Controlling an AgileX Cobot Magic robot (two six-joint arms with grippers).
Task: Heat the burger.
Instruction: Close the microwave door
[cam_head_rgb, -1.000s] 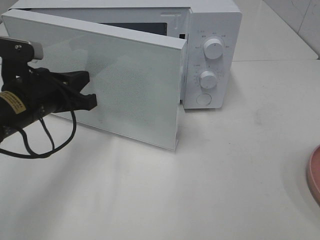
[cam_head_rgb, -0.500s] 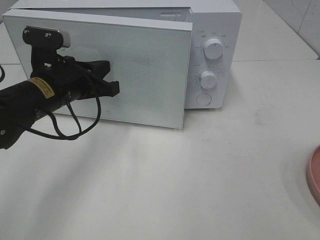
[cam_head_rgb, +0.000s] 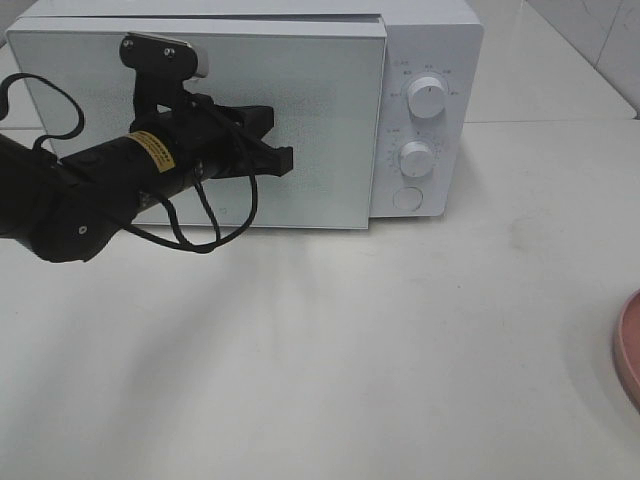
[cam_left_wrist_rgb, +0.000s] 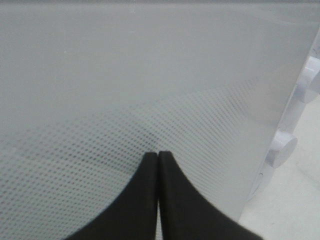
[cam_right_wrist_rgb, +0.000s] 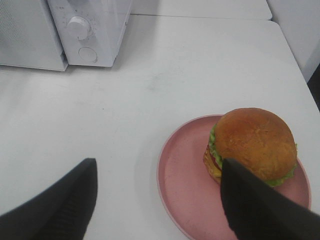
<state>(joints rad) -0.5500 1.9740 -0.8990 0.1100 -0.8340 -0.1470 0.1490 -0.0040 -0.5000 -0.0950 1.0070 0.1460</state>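
Tabletop (cam_head_rgb: 420, 340), white and bare in its near stretch, fills the front of the high view, with only a curved sliver of the pink plate (cam_head_rgb: 630, 345) showing at the right edge. That view does not show what lies on the plate. The right wrist view does: the burger (cam_right_wrist_rgb: 252, 145) sits on the pink plate (cam_right_wrist_rgb: 185, 175), toward one side of it, brown domed bun uppermost with green lettuce and a red layer showing beneath. The right gripper (cam_right_wrist_rgb: 157, 192) hangs above the table with its two dark fingers spread wide, one over bare table, the other overlapping the plate's edge beside the burger; it holds nothing. This gripper does not appear in the high view at all.

Farther back, the left arm reaches in from the left, and the left gripper (cam_head_rgb: 283, 160) rests against the front of the microwave door (cam_head_rgb: 320, 130). The left wrist view shows its black fingers (cam_left_wrist_rgb: 145, 200) pressed together with no gap, gripping nothing, their tips at the dotted mesh of the door (cam_left_wrist_rgb: 150, 90).

At the back stands the white microwave (cam_head_rgb: 430, 40), door still slightly ajar. Two dials (cam_head_rgb: 417, 158) and a round button sit on its panel to the right of the door; the right wrist view catches a dial (cam_right_wrist_rgb: 79, 26) and the button too, well apart from the plate.
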